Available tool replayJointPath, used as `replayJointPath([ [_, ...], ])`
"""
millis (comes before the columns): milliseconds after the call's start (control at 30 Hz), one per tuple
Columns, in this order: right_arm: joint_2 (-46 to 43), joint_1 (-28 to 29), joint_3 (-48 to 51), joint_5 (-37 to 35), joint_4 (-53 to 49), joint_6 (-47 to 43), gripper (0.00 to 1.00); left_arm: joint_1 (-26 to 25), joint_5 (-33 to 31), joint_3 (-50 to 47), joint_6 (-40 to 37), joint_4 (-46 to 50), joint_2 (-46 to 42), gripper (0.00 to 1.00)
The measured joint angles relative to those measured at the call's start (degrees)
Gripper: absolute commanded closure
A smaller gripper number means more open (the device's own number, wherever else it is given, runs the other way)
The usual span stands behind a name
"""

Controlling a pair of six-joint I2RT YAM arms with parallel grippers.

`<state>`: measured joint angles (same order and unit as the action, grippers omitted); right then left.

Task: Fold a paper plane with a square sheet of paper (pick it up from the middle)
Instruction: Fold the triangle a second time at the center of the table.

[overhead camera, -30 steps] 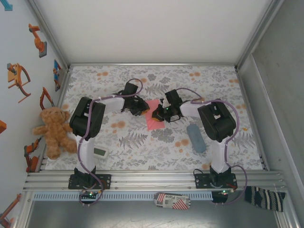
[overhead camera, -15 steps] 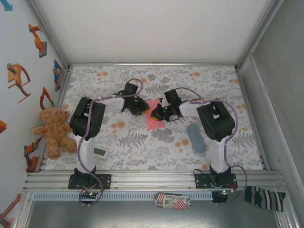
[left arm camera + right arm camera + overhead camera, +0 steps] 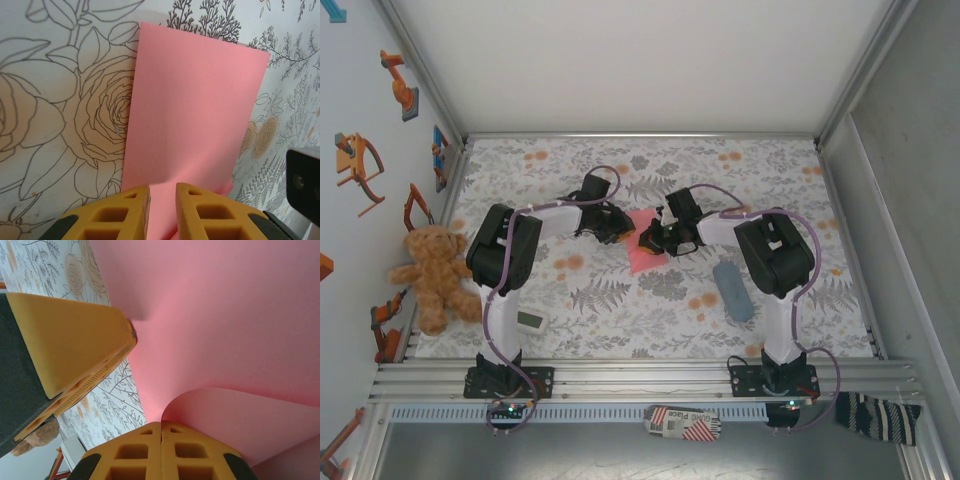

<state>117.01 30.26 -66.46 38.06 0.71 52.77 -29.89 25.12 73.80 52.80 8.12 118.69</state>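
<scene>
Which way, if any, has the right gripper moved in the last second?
Yes. The right gripper shifted slightly toward the left arm, away from the stationary grey-blue pouch.

Open table at the far side; pouch near right

arms white, black joints; cables purple; hand fingers orange-yellow

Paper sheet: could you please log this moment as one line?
step: folding | left claw: narrowly open, tip on paper sheet | right claw: shut on its curled edge
</scene>
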Motion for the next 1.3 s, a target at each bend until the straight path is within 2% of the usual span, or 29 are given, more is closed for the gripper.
replayJointPath([
  [1300,0.6,0.0,-0.9,-0.1,-2.4,-0.5,1.0,0.0,0.2,-0.1,0.0,-0.2,0.0,0.77],
])
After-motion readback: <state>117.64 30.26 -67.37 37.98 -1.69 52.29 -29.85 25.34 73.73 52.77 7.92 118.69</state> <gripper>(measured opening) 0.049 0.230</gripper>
